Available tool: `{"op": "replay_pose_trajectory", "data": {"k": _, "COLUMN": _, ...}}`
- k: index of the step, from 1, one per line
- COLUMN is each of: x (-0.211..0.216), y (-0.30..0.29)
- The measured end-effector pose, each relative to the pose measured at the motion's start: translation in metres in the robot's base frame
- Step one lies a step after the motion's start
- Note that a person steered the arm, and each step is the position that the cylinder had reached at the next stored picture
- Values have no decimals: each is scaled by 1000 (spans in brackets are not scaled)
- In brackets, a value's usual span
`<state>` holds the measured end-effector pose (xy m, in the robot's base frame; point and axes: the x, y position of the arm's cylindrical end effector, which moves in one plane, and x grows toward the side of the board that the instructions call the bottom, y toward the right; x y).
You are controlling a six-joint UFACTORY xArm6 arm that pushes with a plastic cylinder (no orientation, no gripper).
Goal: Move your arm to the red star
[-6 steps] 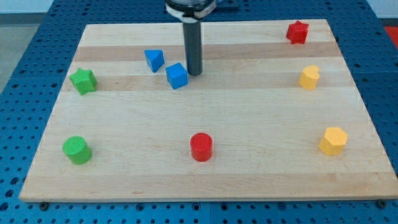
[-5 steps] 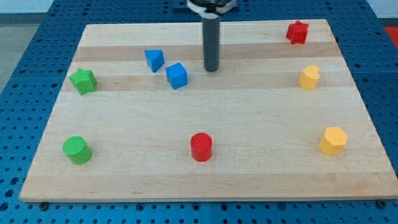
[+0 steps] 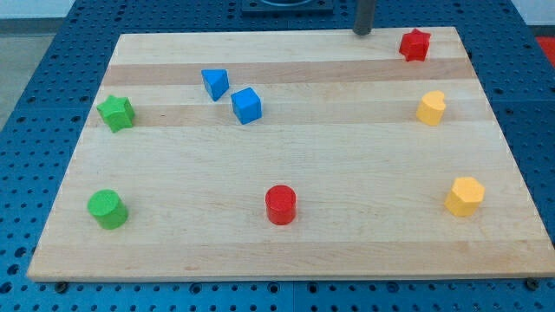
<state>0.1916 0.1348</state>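
Wooden board (image 3: 286,247) on a blue perforated table (image 3: 35,78). My tip (image 3: 363,33) stands at the board's far edge, near the view's top, right of centre; only the rod's short lower end shows. The arm carries no hand, so it grasps nothing; my tip touches no block. The red star (image 3: 415,44) lies in the board's top-right corner, at about 3 o'clock from my tip, near but apart from it. A yellow block (image 3: 431,108) of unclear shape sits at 6 o'clock from the star, and a yellow hexagon (image 3: 465,196) lies farther toward the view's bottom. A blue triangle (image 3: 215,83) and a blue cube (image 3: 246,106) lie close together left of centre. A green star (image 3: 115,113) lies at the left edge, a green cylinder (image 3: 107,209) at bottom left, a red cylinder (image 3: 280,204) at bottom centre.
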Motion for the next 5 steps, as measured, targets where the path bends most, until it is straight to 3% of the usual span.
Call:
{"op": "replay_pose_trajectory", "data": {"k": 2, "x": 0, "y": 138}}
{"op": "replay_pose_trajectory", "data": {"k": 3, "x": 0, "y": 181}}
{"op": "replay_pose_trajectory", "data": {"k": 5, "x": 0, "y": 164}}
